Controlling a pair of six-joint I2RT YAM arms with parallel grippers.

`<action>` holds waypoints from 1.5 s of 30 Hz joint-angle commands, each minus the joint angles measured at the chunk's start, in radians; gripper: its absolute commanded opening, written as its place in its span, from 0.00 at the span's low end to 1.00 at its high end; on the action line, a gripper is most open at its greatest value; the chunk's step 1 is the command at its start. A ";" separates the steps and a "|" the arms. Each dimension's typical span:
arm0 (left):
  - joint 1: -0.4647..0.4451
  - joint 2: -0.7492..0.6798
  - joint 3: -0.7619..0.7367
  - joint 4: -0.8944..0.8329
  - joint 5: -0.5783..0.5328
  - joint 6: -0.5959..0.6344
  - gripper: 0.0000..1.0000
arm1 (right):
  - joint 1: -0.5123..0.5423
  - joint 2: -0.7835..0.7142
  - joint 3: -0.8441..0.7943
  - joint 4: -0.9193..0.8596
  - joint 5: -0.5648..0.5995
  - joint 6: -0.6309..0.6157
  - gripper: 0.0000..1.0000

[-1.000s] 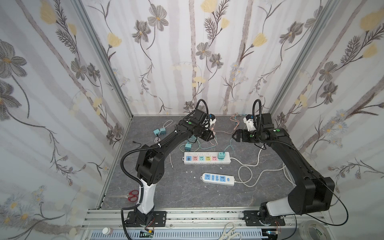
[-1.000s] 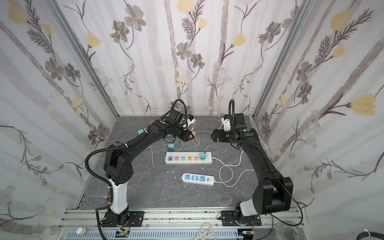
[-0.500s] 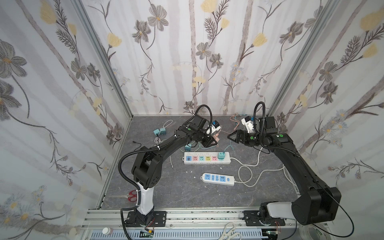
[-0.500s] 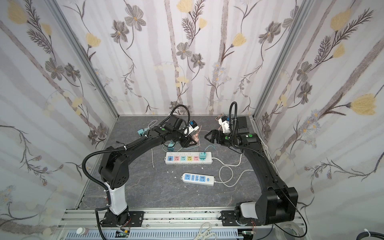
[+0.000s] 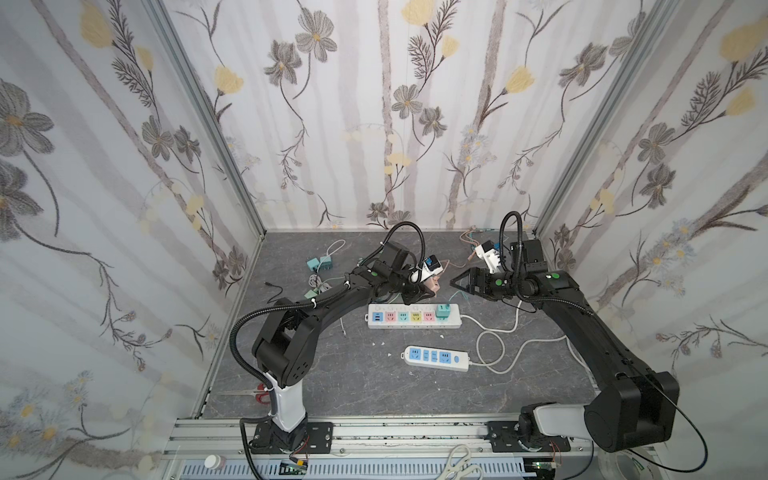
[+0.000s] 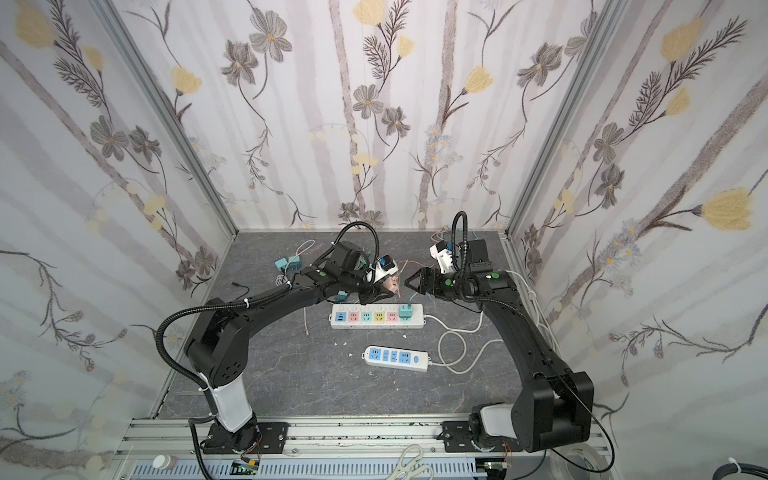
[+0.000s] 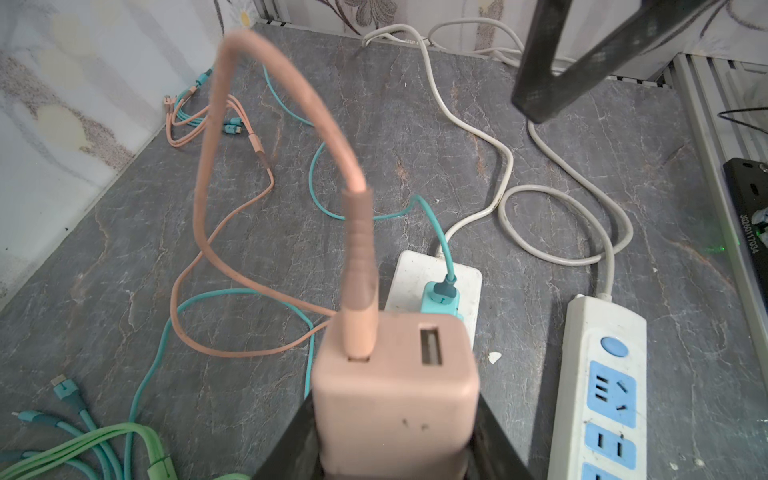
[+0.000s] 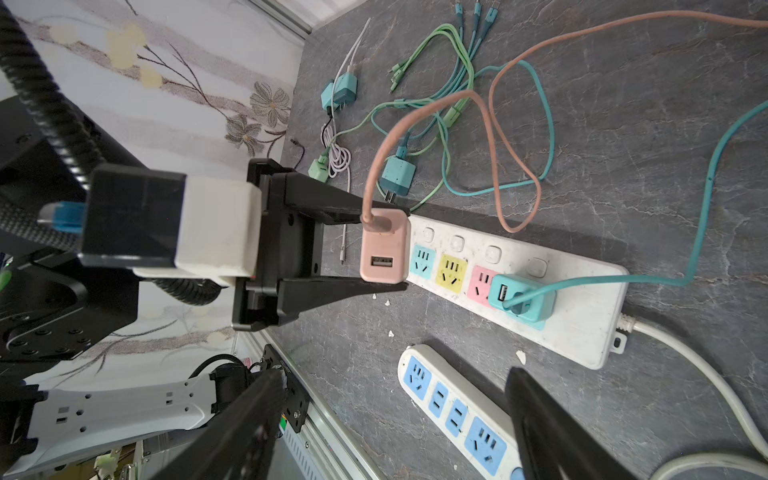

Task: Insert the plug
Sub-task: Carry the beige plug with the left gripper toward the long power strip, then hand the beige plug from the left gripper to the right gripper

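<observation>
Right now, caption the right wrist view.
Left hand holds a pink charger near the multicolour power strip, where a teal charger sits plugged in.

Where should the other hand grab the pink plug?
Probably take the pink plug by its two bare flat sides, right gripper coming straight at its socket end. The left gripper clamps the other two sides, and the pink cable sticks out of the USB-port end.

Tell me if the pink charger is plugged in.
Out: the left gripper holds the pink charger off the colourful strip; only the teal charger sits in a socket.
</observation>
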 commanded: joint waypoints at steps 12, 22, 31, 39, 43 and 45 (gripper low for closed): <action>-0.026 -0.048 -0.080 0.109 0.012 0.355 0.00 | 0.027 0.083 -0.020 0.133 -0.091 0.046 0.60; -0.048 -0.046 -0.100 0.172 -0.129 0.331 0.00 | 0.076 0.150 -0.011 0.158 -0.058 0.051 0.58; -0.051 -0.045 -0.103 0.197 -0.142 0.304 0.00 | 0.128 0.194 0.030 0.155 0.044 0.042 0.48; -0.051 -0.051 -0.113 0.207 -0.120 0.309 0.00 | 0.132 0.211 0.035 0.143 0.051 0.023 0.42; -0.051 -0.047 -0.107 0.199 -0.121 0.310 0.00 | 0.138 0.224 0.050 0.142 0.064 0.018 0.40; -0.050 -0.047 -0.107 0.196 -0.118 0.312 0.00 | 0.143 0.226 0.055 0.143 0.070 0.011 0.35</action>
